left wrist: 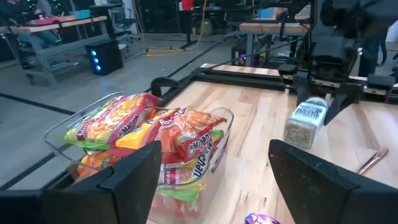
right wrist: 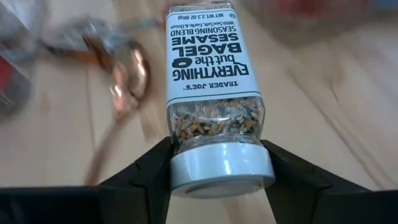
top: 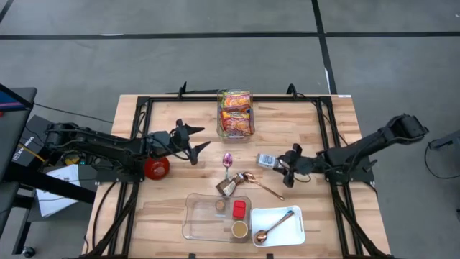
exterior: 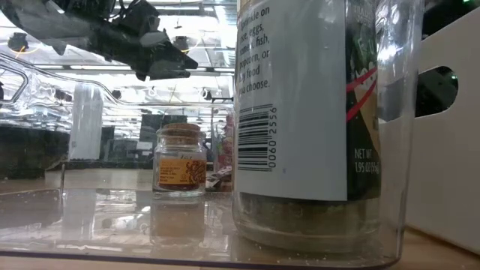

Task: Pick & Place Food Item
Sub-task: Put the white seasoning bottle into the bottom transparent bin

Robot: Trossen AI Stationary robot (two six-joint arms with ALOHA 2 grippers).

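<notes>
- The seasoning jar (top: 267,160) is held in the air, tilted with its base lower than its cap, just right of the table's (top: 316,129) centre. Its white cap end faces the right gripper, toward 3 o'clock in the high view, and its base points toward 9 o'clock.
- The right gripper (top: 282,166) has its fingers (right wrist: 146,171) clamped on the jar's (right wrist: 214,93) cap end, one finger on each side of the cap.
- A copper spoon (top: 260,184) lies on the wood at about 7 o'clock from the jar, close by but not touching it.
- The left gripper (top: 202,143) hovers at about 9 o'clock from the jar, well apart, with fingers spread wide and nothing between them.
- A clear container of snack packets (top: 236,113) stands at about 11 o'clock from the jar, near the table's far edge.
</notes>
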